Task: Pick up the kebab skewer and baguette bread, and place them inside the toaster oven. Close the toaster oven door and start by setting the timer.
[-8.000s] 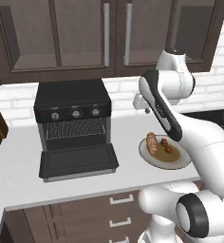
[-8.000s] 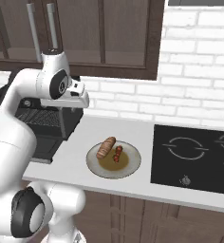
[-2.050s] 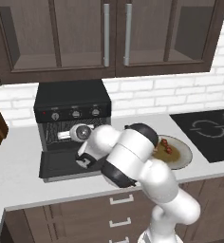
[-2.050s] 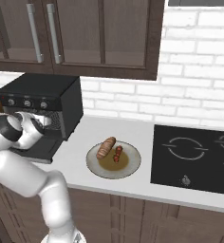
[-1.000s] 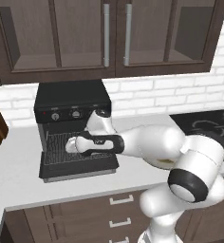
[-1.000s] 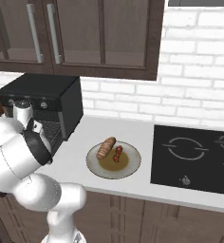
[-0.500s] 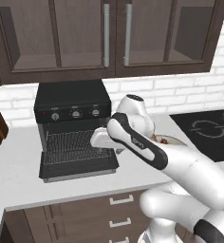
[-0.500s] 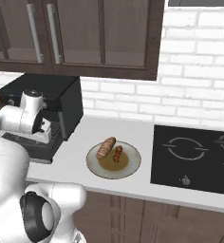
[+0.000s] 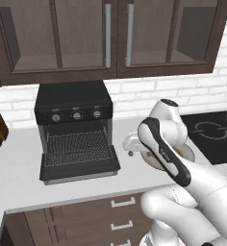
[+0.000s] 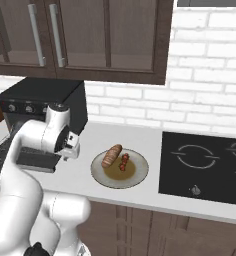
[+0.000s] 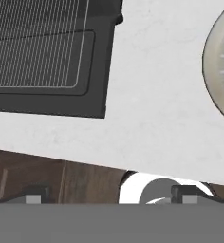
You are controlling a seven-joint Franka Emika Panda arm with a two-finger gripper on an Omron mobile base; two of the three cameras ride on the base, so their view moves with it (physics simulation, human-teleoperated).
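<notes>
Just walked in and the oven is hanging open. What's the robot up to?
Nothing is in the toaster oven yet. Its door lies open flat on the counter, with the wire rack bare. The baguette and the kebab skewer sit side by side on the plate near the cooktop. The gripper hangs open and empty above the counter, between the oven and the plate.

The black boxy toaster oven (image 9: 73,103) with three round knobs and a wire rack stands open off to one side of the spread, empty jaws. Its flat black door (image 9: 79,168) lies folded down level on the counter, just beside them. The short tan baguette bread (image 10: 112,155) and the small dark reddish kebab skewer (image 10: 123,162) lie side by side on the jaws' other side, apart from them.
</notes>
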